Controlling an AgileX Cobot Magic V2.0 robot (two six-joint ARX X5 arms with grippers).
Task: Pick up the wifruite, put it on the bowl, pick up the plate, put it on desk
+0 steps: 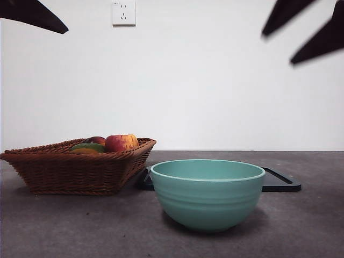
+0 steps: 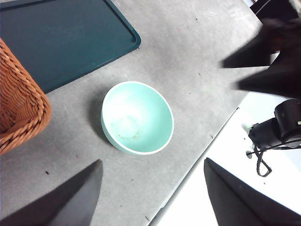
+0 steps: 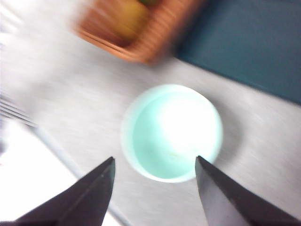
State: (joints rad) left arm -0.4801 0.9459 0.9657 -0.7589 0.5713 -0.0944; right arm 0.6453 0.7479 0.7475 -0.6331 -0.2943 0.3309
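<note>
Mint-green bowl upright, mouth up, round | left gripper jaws wide | right gripper jaws wide

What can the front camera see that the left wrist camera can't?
Only the front view shows the fruit piled in the basket and the wall socket. Only the left wrist view shows the bowl's empty inside and the left gripper, jaws open, holding nothing. Both show the bowl, basket, tray and desk.
</note>
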